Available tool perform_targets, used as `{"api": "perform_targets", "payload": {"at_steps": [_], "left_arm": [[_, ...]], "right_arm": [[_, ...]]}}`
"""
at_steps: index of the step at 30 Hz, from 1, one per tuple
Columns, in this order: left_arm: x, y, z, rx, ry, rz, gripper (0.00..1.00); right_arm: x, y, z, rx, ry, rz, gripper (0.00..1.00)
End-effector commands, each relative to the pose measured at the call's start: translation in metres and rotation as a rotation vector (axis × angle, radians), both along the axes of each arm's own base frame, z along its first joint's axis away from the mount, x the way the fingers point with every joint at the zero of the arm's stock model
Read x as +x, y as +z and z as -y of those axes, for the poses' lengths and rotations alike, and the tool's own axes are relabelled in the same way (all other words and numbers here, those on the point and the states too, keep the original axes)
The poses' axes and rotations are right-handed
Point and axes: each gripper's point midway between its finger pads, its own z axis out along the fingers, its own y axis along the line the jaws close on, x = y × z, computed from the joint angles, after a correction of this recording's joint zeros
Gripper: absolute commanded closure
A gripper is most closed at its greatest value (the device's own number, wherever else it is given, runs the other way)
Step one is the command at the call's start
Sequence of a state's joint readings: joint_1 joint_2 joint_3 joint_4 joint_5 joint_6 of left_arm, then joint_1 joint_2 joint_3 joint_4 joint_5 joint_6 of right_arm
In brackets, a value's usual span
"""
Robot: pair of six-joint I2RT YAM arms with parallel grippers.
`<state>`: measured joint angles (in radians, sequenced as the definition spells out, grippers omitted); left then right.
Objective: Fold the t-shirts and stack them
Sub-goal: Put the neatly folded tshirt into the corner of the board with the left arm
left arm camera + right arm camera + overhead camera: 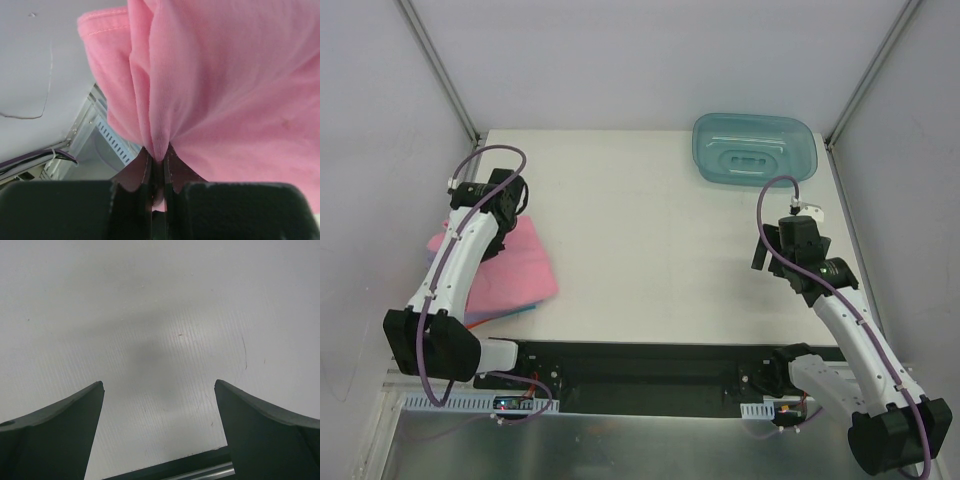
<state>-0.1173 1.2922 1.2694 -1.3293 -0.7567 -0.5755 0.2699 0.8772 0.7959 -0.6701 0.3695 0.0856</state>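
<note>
Left wrist view: pink t-shirt (225,90) filling most of the picture, bunched into folds and pinched tight between the left gripper's (158,159) dark fingers (142,175), jaws clamped on a gathered pleat of cloth. Stitched hem visible along the top left edge. Grey-white side wall behind it, with a perforated rail and cables lower left.

Top external view: same pink t-shirt (520,265) lying folded at the left side of the table (650,240), near the front edge, partly under the left arm. Sliver of paler cloth (495,315) peeking out beneath its near edge, colour hard to tell. Left gripper (512,200) at the shirt's far end, down on the cloth.

Over on the right: right gripper (772,246) well apart from the shirt, above bare table, holding nothing. Right wrist view: both fingers (55,435) spread wide, only white surface between them.

Far right corner: translucent teal tub (756,148), right way up by the look of it, well clear of both arms.
</note>
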Motion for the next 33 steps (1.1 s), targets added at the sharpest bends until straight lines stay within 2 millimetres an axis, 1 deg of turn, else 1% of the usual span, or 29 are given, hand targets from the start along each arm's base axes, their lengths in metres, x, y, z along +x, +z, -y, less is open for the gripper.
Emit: {"api": "perform_targets", "payload": {"at_steps": [1,6,8,11,13,14,15,16,17,18,20,21,22,23,26,27,30,31,32,33], "left_arm": [[-0.003,0.019,-0.023,0.133,0.069,-0.009,1.0],[0.003,0.016,-0.03,0.157,0.099,-0.044,1.0],[0.002,0.016,-0.037,0.182,0.129,-0.045,0.92],[-0.004,0.014,-0.048,0.195,0.193,-0.051,0.91],[-0.006,0.013,-0.051,0.193,0.214,-0.049,0.9],[-0.006,0.013,-0.052,0.19,0.218,-0.053,0.88],[-0.005,0.012,-0.053,0.185,0.225,-0.052,0.79],[-0.004,0.011,-0.053,0.182,0.224,-0.055,0.68],[-0.003,0.011,-0.054,0.187,0.224,-0.067,0.67],[-0.003,0.01,-0.055,0.184,0.23,-0.069,0.65],[0.0,0.006,-0.053,0.159,0.227,-0.089,0.45],[0.001,0.004,-0.051,0.144,0.222,-0.093,0.33],[0.002,0.005,-0.051,0.136,0.224,-0.094,0.13],[0.004,0.005,-0.049,0.127,0.226,-0.092,0.01],[0.009,0.009,-0.042,0.072,0.224,-0.047,0.01],[0.011,0.008,-0.036,0.022,0.224,-0.028,0.01],[0.025,0.019,-0.018,-0.1,0.184,0.12,0.01],[0.032,0.014,0.001,-0.21,0.121,0.15,0.01],[0.035,0.021,0.017,-0.273,0.044,0.235,0.01],[0.057,0.028,0.031,-0.342,-0.024,0.36,0.01]], "right_arm": [[0.0,0.001,0.0,0.007,-0.009,0.012,0.03],[0.0,0.0,0.0,0.004,-0.005,0.002,0.03],[-0.001,0.001,0.001,0.002,-0.006,0.007,0.03],[-0.001,0.004,0.002,0.001,-0.011,0.025,0.03],[-0.001,0.005,0.003,0.001,-0.015,0.032,0.03],[-0.002,0.005,0.003,0.0,-0.014,0.033,0.03],[-0.002,0.006,0.003,0.0,-0.012,0.033,0.03],[-0.001,0.006,0.002,0.006,-0.008,0.036,0.03],[-0.001,0.006,0.001,0.008,0.0,0.037,0.03],[-0.001,0.006,0.0,0.01,0.004,0.036,0.03],[-0.001,0.005,-0.001,0.01,0.007,0.03,0.03],[-0.001,0.004,-0.001,0.009,0.011,0.026,0.03],[0.0,0.005,-0.002,0.013,0.014,0.025,0.03],[0.0,0.004,-0.002,0.012,0.015,0.019,0.03],[0.0,0.003,0.0,0.005,0.005,0.017,0.03],[0.0,0.004,0.0,0.007,0.0,0.019,0.03],[0.0,0.003,0.001,0.005,-0.01,0.017,0.03],[0.001,0.002,0.0,0.007,-0.006,0.016,0.03],[0.002,0.001,-0.001,0.008,-0.008,0.012,0.03],[0.002,0.001,-0.001,0.009,-0.005,0.011,0.03]]}}
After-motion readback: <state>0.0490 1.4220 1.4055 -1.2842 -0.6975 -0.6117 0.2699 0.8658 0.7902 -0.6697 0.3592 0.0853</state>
